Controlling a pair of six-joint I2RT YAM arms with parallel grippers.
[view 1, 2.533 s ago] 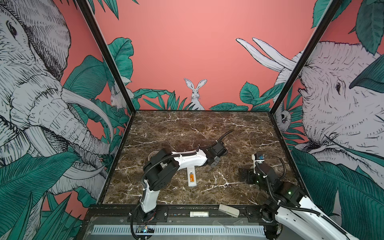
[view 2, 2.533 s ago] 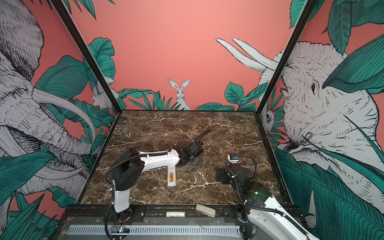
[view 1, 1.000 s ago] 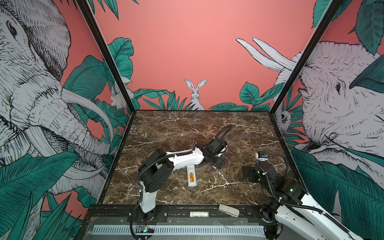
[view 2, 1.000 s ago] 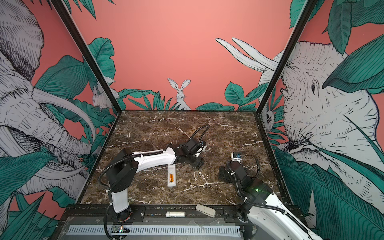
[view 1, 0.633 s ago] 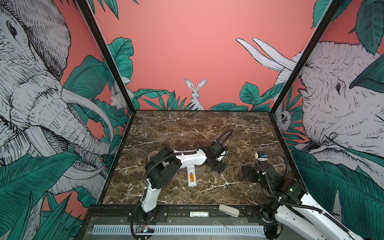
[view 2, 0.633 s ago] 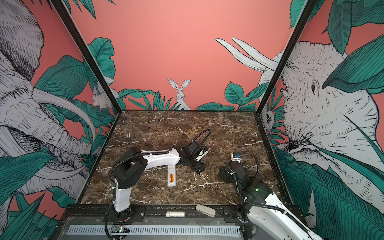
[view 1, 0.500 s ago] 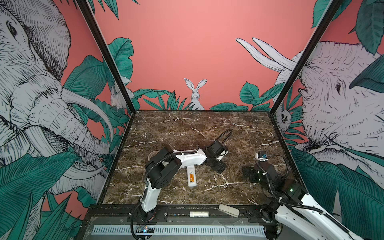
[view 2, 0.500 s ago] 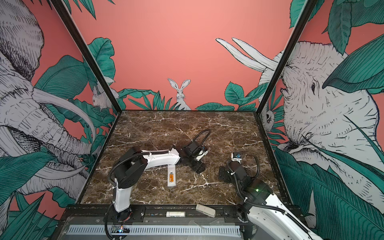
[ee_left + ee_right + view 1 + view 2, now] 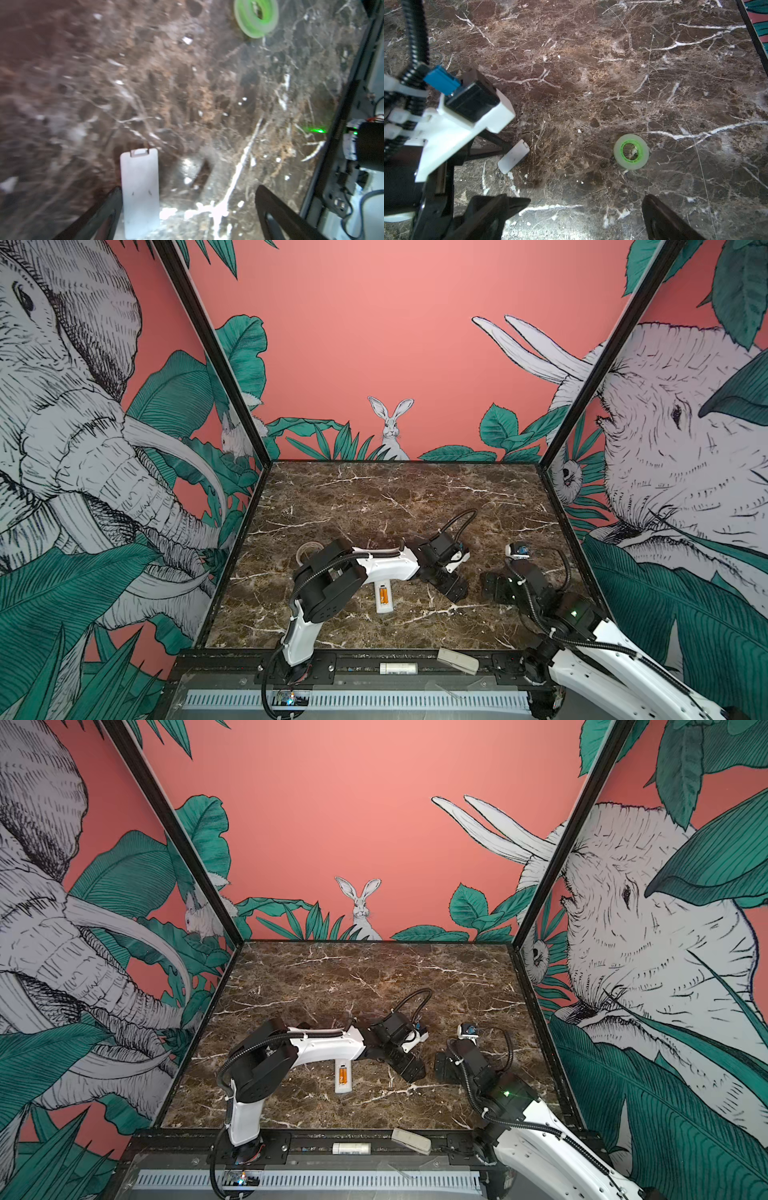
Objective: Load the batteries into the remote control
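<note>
1. Broadly, the worktop (image 9: 374,497) is dark brown marble with white veins, closed in by coral walls (image 9: 374,344) painted with elephants (image 9: 83,456), green leaves (image 9: 243,348) and a rabbit (image 9: 390,427).
2. The remote control (image 9: 384,608) lies back-up near the worktop's front middle, with orange batteries (image 9: 384,596) showing in its open bay.
3. The left jaws stand wide, and a flat white cover (image 9: 140,193) lies just beside one of them.
4. The right jaws gape wide over bare marble.
5. A tape roll (image 9: 631,151) lies flat on the marble.
</note>
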